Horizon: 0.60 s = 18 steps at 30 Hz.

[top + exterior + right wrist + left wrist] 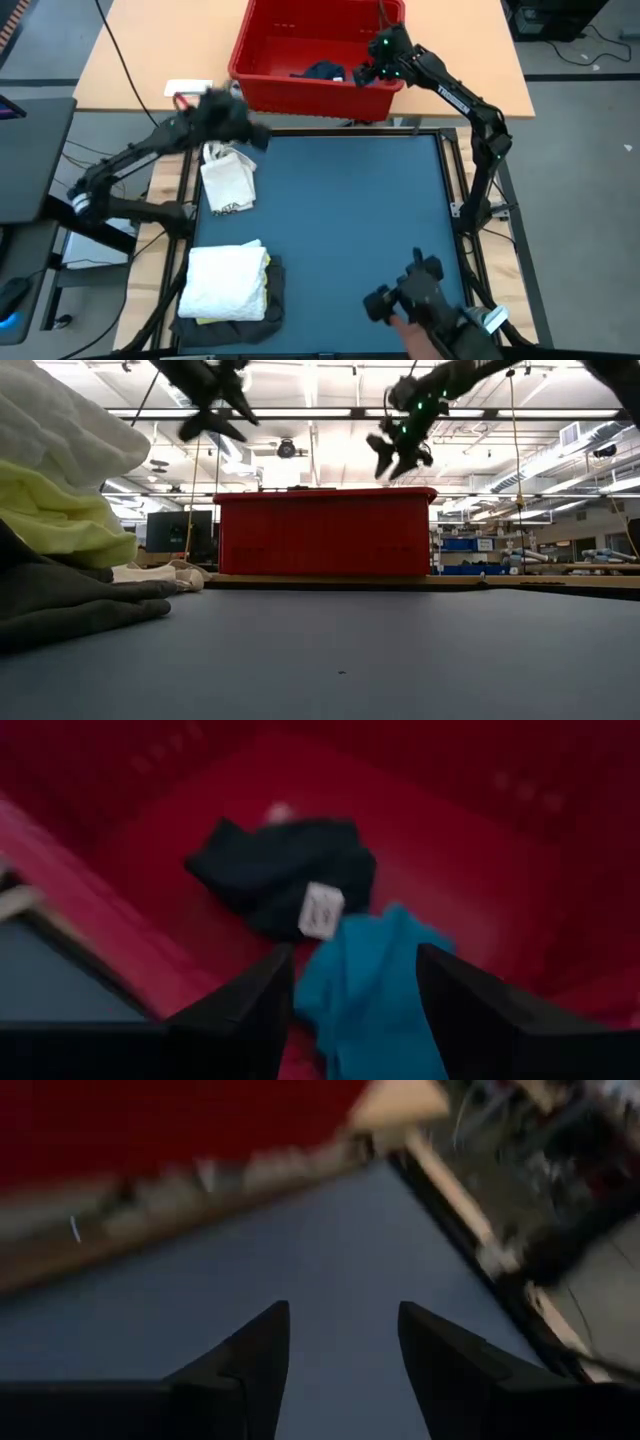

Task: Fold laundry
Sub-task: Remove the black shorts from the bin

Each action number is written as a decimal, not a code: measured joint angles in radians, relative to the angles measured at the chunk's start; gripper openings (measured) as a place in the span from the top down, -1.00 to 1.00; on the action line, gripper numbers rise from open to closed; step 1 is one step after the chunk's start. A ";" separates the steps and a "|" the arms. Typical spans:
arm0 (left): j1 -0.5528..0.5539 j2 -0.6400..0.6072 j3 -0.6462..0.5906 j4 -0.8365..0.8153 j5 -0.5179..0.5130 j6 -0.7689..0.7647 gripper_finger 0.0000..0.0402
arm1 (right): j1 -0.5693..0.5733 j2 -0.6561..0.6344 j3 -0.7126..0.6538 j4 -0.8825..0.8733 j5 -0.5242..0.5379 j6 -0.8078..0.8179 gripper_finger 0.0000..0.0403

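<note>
Right tool point(355, 990) open, hovering over red basket point(262, 40) at far side; dark navy garment point(275, 870) and blue piece point(365, 980) directly beneath. Left tool point(342, 1350) open above tabletop point(350, 220).

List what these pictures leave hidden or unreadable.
- Tag on the navy garment: print blurred in the right wrist view.
- Red basket: contents hidden behind its wall in the low view.
- Folded stack: lower layers covered by the white cloth in the high view.
- Blue piece: partly behind the right end effector.
</note>
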 joint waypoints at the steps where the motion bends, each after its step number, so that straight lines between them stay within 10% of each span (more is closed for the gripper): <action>1: 0.064 0.024 0.000 0.060 0.034 0.053 0.05 | -0.012 0.014 0.000 -0.010 -0.005 0.016 -0.07; 10: 0.398 0.331 -0.001 0.728 0.157 0.280 0.05 | -0.044 0.064 -0.001 -0.075 -0.055 0.081 -0.07; 18: 0.525 0.574 0.006 0.948 0.172 0.267 0.05 | -0.033 0.061 0.006 -0.159 -0.057 0.061 -0.07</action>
